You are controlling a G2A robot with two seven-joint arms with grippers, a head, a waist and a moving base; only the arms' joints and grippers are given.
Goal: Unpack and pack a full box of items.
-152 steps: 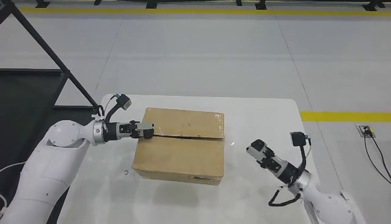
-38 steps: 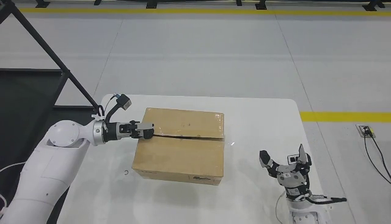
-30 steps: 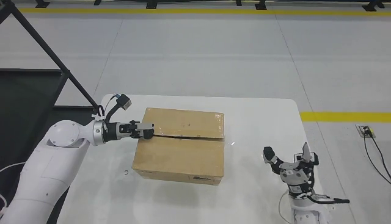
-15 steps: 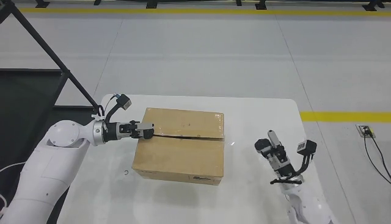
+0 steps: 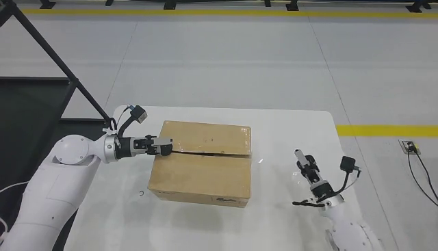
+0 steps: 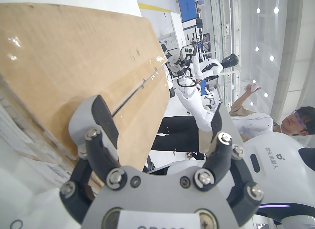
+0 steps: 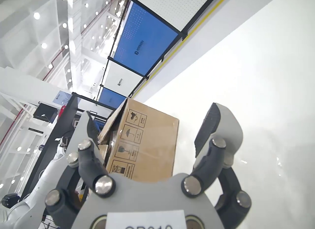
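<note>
Top view: box (image 5: pixel 202 162) on the table (image 5: pixel 294 124), top flaps meeting at a seam. Left claw (image 5: pixel 164 146) is at the seam's end, likely placed to pry a flap up. Right claw (image 5: pixel 303 162) hangs well apart from the box's other end. Left wrist view: left claw (image 6: pixel 160 121) spread wide, one finger against the flap edge, box (image 6: pixel 73 50) just ahead. Right wrist view: right claw (image 7: pixel 150 129) wide and empty. Box (image 7: pixel 147 139) lies farther ahead, one flap seemingly raised.

Boxes: one cardboard box (image 5: pixel 202 162).
Tables: one white table (image 5: pixel 287 131).
Grippers: two, the left gripper (image 5: pixel 166 146) left of the box, the right gripper (image 5: pixel 300 156) right of it.
Rings: one small ring (image 5: pixel 140 194), near left.
</note>
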